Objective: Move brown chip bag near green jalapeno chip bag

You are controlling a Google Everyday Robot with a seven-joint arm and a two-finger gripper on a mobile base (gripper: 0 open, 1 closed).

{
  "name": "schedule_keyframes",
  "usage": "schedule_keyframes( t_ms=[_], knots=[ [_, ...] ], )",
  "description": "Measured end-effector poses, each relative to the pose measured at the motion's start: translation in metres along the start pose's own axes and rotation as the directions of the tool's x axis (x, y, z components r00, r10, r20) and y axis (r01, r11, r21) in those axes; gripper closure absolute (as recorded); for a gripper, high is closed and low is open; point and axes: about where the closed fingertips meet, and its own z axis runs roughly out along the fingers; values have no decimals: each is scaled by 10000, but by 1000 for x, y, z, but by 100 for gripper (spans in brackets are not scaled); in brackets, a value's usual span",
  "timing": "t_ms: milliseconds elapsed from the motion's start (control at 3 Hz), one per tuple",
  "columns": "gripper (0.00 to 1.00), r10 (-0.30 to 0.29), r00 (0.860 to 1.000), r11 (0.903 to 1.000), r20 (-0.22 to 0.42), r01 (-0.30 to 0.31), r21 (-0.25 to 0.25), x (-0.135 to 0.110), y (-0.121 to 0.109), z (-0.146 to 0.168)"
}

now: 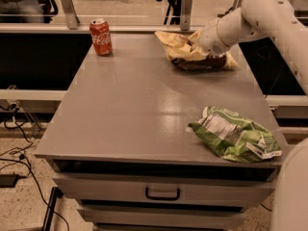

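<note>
Grey and flat, the table filled most of the view, with a drawer below its front edge that carried a dark handle. Behind it ran a pale rail with upright posts, and beyond that a speckled floor. Black cables lay on the floor to the left of the table.

At the back left corner a red soda can stood upright, well apart from everything else.

The brown chip bag sat at the back of the table, right of centre. Its pale yellow part faced left and up, and its dark brown part lay low toward the right. The robot's white arm reached in from the upper right, and the gripper was at the middle of this bag, touching its crumpled top. From this angle the bag and the wrist hid the tip of the gripper, so I could not tell whether it was wide, narrow or holding the bag.

The green jalapeno chip bag lay flat near the front right corner, with its white label panel facing up at its left end. It was well apart from the brown chip bag, with bare tabletop between them. A white, rounded part of the robot showed at the lower right edge.
</note>
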Motion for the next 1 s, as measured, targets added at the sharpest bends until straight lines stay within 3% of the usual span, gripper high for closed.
schedule_keyframes(
  t_ms=[333,667,1000],
  knots=[
    [100,46,9970,9946,-770,34,1033,-14,-16,-36],
    [100,-211,9877,9896,-1548,426,1372,-33,-22,-63],
    [100,-553,9768,9873,-2067,843,1344,-53,-22,-77]
  ],
)
